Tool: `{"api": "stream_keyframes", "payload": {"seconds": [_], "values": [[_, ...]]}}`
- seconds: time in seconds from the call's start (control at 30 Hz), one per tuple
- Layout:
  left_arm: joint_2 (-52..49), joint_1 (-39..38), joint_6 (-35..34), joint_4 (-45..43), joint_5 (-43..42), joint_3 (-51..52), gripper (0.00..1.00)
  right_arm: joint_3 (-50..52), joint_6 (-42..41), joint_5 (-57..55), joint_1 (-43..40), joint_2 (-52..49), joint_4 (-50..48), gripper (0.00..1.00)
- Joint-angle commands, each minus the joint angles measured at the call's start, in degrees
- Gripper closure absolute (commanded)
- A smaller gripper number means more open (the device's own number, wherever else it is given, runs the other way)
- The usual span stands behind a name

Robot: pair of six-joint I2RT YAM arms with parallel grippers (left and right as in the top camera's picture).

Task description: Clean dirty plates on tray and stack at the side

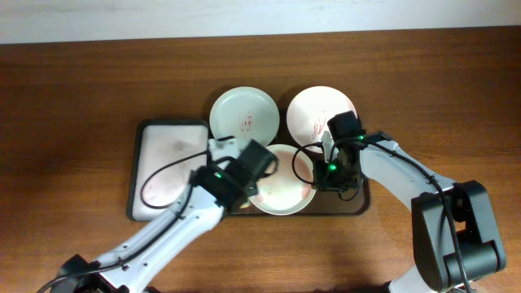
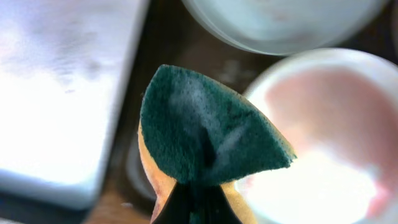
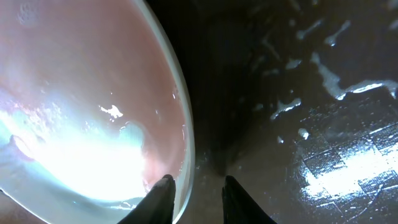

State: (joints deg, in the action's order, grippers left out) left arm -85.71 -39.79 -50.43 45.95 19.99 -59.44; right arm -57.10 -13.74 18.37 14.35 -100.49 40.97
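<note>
The risk lies at the white round shallow plate [image 1: 281, 195], its glossy centre filmed pink and wet. The right hand [image 3: 198, 178], fingers narrowly apart, straddles that plate's thin right rim without visibly clamping it, so a sponge push could skate it across the slick, water-beaded dark rectangular tray [image 3: 298, 93] beneath. The left hand [image 1: 256, 161] pinches a folded sponge [image 2: 211, 137], coarse green scourer over soft orange foam, just left of the plate. Beyond it sit a pale green plate [image 1: 244, 114] and another white plate [image 1: 320, 112], both red-streaked; none is stacked on the wooden counter [image 1: 81, 81].
</note>
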Motion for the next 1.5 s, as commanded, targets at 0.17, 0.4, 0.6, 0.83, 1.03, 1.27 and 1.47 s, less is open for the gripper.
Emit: {"api": "stream_keyframes", "payload": {"seconds": [0.17,0.4,0.6,0.83,1.03,1.27,1.47], "values": [[-0.2,27.2,26.6,-2.4,-12.1,0.3,1.00,0.3,-0.3,-0.6,0.8,-2.3,-0.9,0.74],[-13.7,32.0,31.3,-6.9,-12.3,0.5,1.00,0.3,-0.3,-1.1,4.5,-2.5,-3.6,0.96],[-16.5,32.0,31.3,-9.3,-12.3,0.5,1.00,-2.6,-0.1,-8.7,4.4,5.1,0.4,0.96],[-16.5,32.0,31.2,-9.3,-12.3,0.5,1.00,-3.4,-0.1,-32.3,10.5,17.4,4.7,0.96],[-16.5,32.0,31.2,-9.7,-12.3,0.5,1.00,-3.7,-0.1,-67.2,26.9,20.5,3.6,0.96],[-16.5,32.0,31.2,-10.2,-12.3,0.5,1.00,-3.7,-0.1,-84.9,35.9,20.5,1.6,0.96],[-16.5,32.0,31.3,-10.3,-12.3,0.5,1.00,-3.7,-4.6,-71.3,31.9,20.5,1.4,0.96]]}}
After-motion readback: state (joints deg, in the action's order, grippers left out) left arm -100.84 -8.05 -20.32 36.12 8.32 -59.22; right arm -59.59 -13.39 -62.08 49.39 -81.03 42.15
